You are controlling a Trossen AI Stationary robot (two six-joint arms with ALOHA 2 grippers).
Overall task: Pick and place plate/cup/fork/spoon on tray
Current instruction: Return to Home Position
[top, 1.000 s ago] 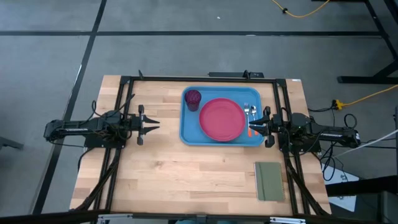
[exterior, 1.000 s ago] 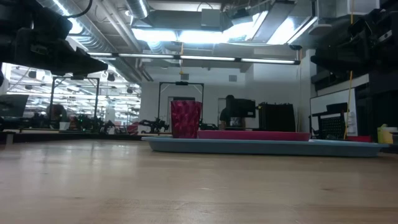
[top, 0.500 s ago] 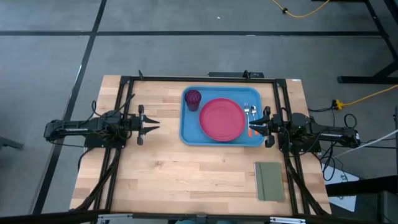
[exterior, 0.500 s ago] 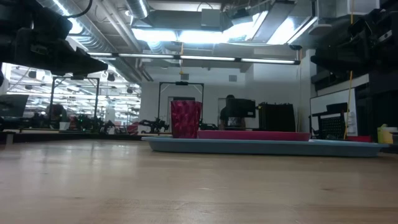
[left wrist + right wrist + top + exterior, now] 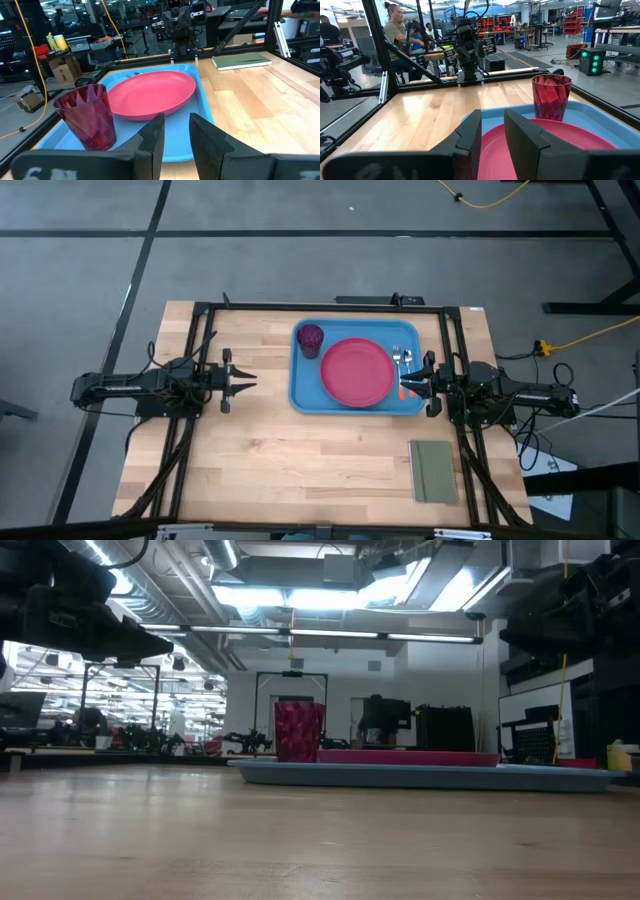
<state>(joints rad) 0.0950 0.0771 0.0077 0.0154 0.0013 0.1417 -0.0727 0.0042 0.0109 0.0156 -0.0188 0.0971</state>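
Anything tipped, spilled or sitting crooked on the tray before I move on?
Nothing stands out. The cup stands upright in a corner of the tray, the plate lies flat in the middle, and the fork and spoon lie side by side along the edge nearest the right gripper. The left gripper waits off the tray.

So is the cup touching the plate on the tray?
Apart. The high view shows a strip of blue tray between the cup and the plate.
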